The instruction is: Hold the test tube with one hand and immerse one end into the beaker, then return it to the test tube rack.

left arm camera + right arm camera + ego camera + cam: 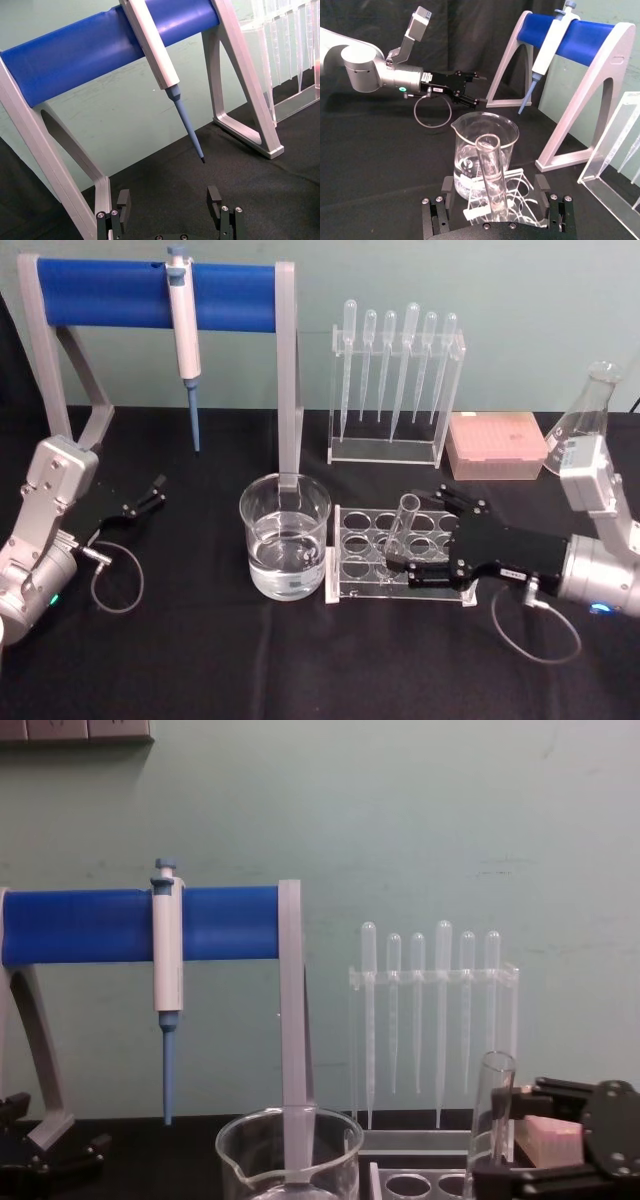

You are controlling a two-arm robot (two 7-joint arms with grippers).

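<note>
Test tube (402, 523): in rack (352, 512), between right gripper's (418, 532) spread jaws.
Beaker (264, 552): clear liquid (287, 566); 9 o'clock from rack.
Left gripper (148, 497): spread, parked.

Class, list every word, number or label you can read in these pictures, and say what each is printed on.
No text is legible.
Right claw, white label: too small to read.
Left claw, white sticker: too small to read.
Beaker, white printed marks: blurred.
Flask, white scale lines: blurred.
</note>
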